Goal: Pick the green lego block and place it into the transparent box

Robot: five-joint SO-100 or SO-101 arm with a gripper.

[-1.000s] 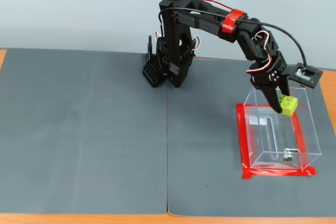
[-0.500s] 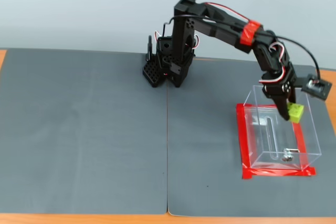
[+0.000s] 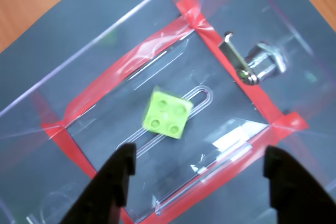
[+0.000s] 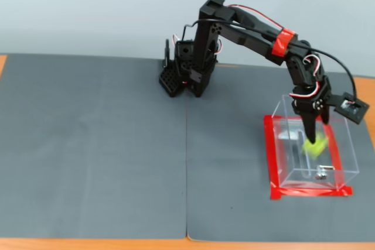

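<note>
In the wrist view, the two black fingers of the gripper (image 3: 199, 163) fill the lower edge, spread wide apart with nothing between them, and beyond them the green lego block (image 3: 167, 113) is falling studs-up towards the floor of the transparent box (image 3: 79, 148), inside the red tape (image 3: 126, 59) that borders the base, with a metal lock piece (image 3: 255, 64) near the far right corner. In the fixed view, the box (image 4: 345, 151) sits at the right on a grey mat (image 4: 94, 144), the arm (image 4: 246, 33) reaching down into it, and the block (image 4: 314, 146) shows as a blurred lime patch just beneath the gripper (image 4: 312, 137).
</note>
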